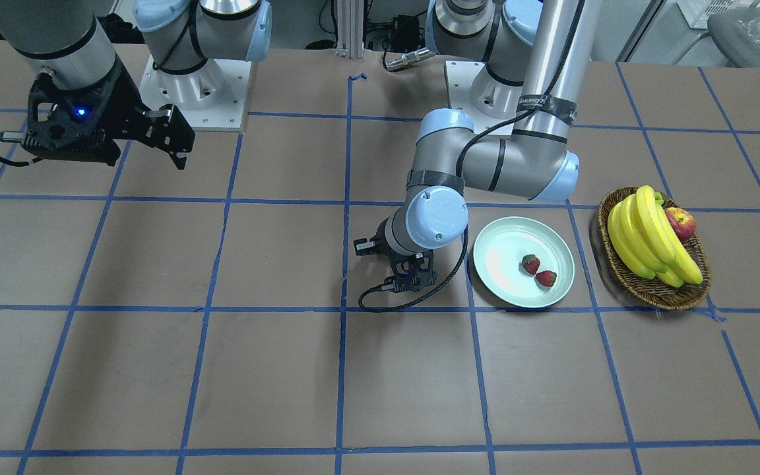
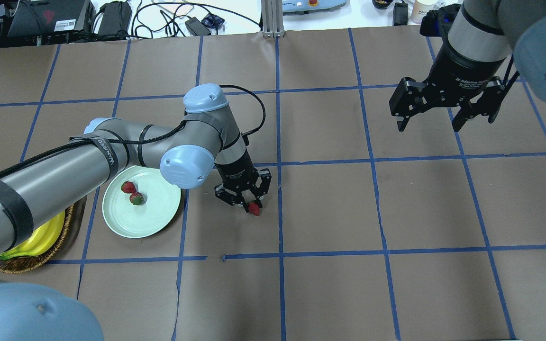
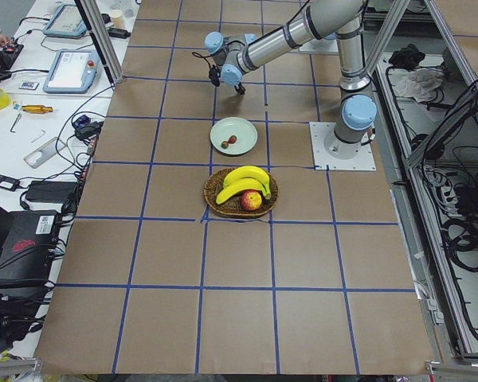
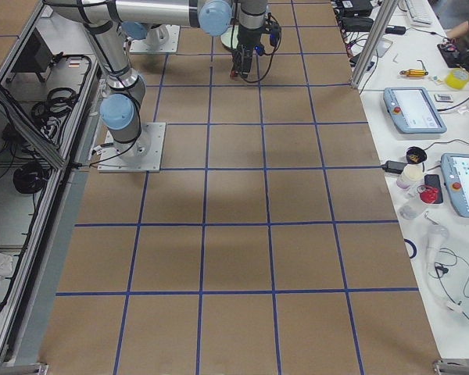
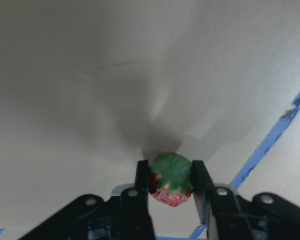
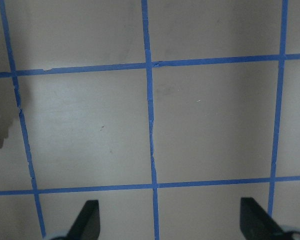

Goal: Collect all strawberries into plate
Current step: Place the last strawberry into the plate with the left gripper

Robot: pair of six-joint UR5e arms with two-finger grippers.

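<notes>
My left gripper (image 2: 249, 204) is shut on a small red strawberry (image 2: 254, 209) with a green cap, low over the brown table, to the right of the plate in the overhead view. The left wrist view shows both fingers (image 5: 142, 175) pressed on the strawberry's (image 5: 171, 182) sides. I cannot tell whether it touches the table. The pale mint-green plate (image 2: 159, 210) (image 1: 502, 247) holds two strawberries (image 2: 128, 187) (image 2: 136, 198) side by side. My right gripper (image 2: 432, 124) (image 1: 177, 140) is open and empty, high over the far side of the table.
An oval wicker basket (image 1: 654, 293) (image 2: 31, 264) with bananas (image 1: 644, 237) and a red-yellow apple (image 1: 680, 223) stands just beyond the plate, on its side away from my left gripper. Blue tape lines grid the brown table. My left forearm (image 2: 64, 175) reaches over the basket and the plate's edge.
</notes>
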